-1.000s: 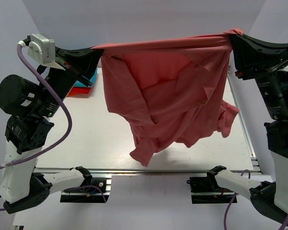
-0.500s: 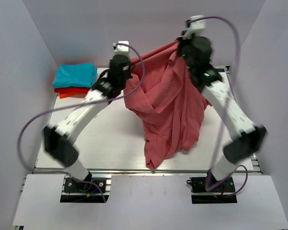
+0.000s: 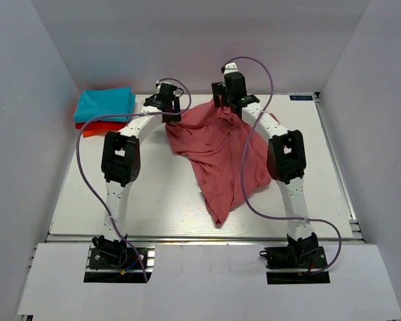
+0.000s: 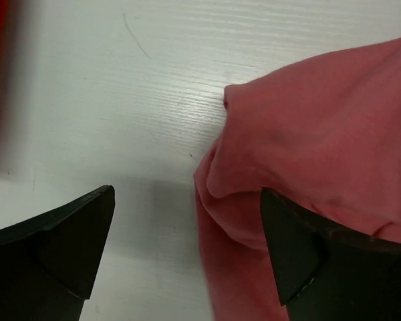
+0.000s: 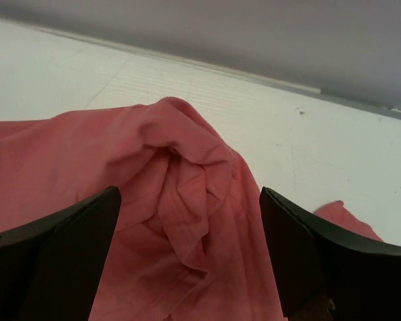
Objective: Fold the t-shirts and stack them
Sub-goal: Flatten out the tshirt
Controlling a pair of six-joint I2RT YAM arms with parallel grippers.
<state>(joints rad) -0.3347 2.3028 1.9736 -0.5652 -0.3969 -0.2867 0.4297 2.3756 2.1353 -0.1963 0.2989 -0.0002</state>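
Our left gripper and right gripper gape wide over the salmon-pink t-shirt.
Across the table left of it, turquoise t-shirt tops orange-red t-shirt.

Robotics lab test cell, white table boxed in by plain pale walls behind and beside the table, aluminium rail along the table's near edge, two arms on bolted mounts just before the table, purple cables looping above the table.

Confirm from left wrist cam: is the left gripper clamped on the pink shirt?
No, the left gripper is wide open and the pink shirt lies loose on the table.
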